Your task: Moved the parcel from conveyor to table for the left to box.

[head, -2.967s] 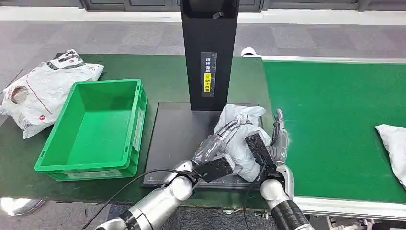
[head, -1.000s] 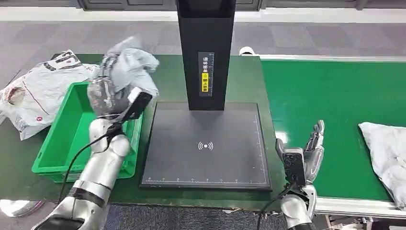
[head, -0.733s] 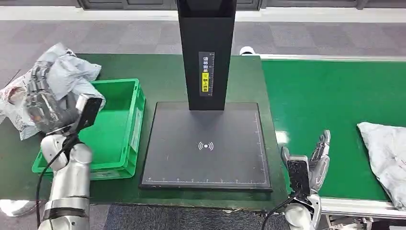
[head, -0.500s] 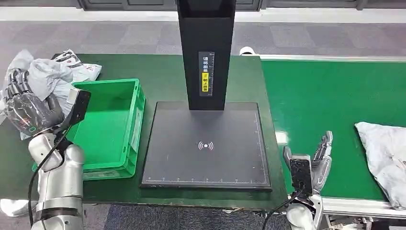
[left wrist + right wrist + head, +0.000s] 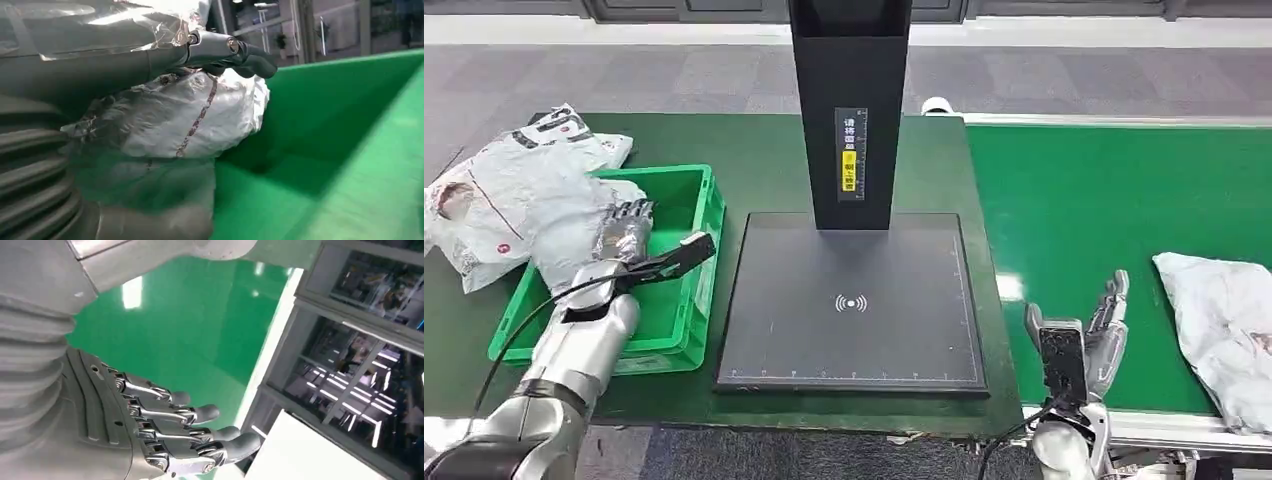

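One hand gripping parcel inside box

Parcel in crate (left of scanner pad), conveyor right.

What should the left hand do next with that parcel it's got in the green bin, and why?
Probably draw back and let go. The left hand grips the grey parcel already down inside the green bin, with the bin's wall rising beside it in the left wrist view. The right hand hangs open at the belt's near edge, holding nothing.
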### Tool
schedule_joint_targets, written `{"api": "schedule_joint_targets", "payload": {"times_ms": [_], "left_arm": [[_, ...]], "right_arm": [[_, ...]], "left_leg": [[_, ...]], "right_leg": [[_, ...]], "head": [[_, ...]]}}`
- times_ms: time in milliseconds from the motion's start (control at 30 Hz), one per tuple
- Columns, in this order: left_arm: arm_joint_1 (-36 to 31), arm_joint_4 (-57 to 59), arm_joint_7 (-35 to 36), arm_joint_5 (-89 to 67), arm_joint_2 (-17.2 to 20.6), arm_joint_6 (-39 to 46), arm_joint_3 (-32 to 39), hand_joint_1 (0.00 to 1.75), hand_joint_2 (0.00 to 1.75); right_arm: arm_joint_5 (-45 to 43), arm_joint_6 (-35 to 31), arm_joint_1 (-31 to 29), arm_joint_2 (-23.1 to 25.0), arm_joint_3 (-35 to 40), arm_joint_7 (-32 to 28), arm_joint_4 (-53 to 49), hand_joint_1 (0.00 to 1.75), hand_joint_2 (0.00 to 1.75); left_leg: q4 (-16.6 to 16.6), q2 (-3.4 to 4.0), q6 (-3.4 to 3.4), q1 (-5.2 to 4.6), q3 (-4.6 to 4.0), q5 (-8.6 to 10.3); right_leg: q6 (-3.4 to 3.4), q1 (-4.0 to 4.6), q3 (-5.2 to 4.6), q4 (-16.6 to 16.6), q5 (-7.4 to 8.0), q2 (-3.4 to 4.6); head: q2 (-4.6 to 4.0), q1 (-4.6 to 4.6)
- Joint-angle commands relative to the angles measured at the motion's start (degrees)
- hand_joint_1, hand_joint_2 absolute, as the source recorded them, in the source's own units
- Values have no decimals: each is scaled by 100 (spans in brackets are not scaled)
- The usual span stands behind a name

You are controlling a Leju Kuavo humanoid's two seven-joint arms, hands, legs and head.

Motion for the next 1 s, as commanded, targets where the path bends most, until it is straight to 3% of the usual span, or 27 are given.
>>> {"api": "schedule_joint_targets", "payload": {"times_ms": [33,300,567,600,733,767,800,867,1000], "left_arm": [[-632,1242,-19,16,-18,-73,-427,0,175],[-632,1242,-19,16,-18,-73,-427,0,175],[-1066,1386,-279,1871,-525,771,672,0,175],[-1079,1326,-355,2098,-561,953,814,0,0],[-946,448,-1770,4251,-875,1797,1766,0,0],[-801,-272,-2490,4971,-1234,1839,2371,0,0],[-302,-1065,-3384,6414,-1236,2097,1828,0,0],[289,-1898,-3021,6821,-1081,2581,979,0,0],[400,-1748,-3213,7052,-1018,2907,558,0,0]], "right_arm": [[-2,28,-133,102,-485,29,77,0,175],[-2,28,-133,102,-485,29,77,0,175],[266,191,56,55,-353,378,-93,0,175],[275,195,50,60,-341,397,-97,0,175],[441,163,9,32,-208,563,-16,0,175],[958,-112,-158,-153,-168,945,304,0,175],[781,-222,-639,-393,-219,856,1048,0,175],[529,-287,-1038,-541,-413,469,1801,0,175],[474,-384,-940,-519,-520,344,1883,0,175]], "left_leg": [[-5,-16,1,3,9,-1],[-5,-13,2,3,8,0],[-2,-27,1,3,2,2],[-1,-33,2,5,2,2],[1,-20,1,5,-4,1],[1,-22,2,6,-1,0],[1,-15,2,7,0,-1],[-6,-16,5,5,5,2],[-21,13,9,0,32,-2]], "right_leg": [[-1,4,15,-6,-5,-15],[0,5,11,-5,-4,-11],[0,5,9,-2,-7,-25],[0,6,12,-3,-8,-32],[0,6,4,-1,-3,-17],[1,7,9,-3,-5,-20],[0,9,9,-5,-4,-15],[3,7,14,-13,0,-16],[6,-3,31,-26,4,12]], "head": [[0,0],[0,0],[0,0],[0,0],[0,0],[0,0],[0,0],[0,0],[0,-2]]}}
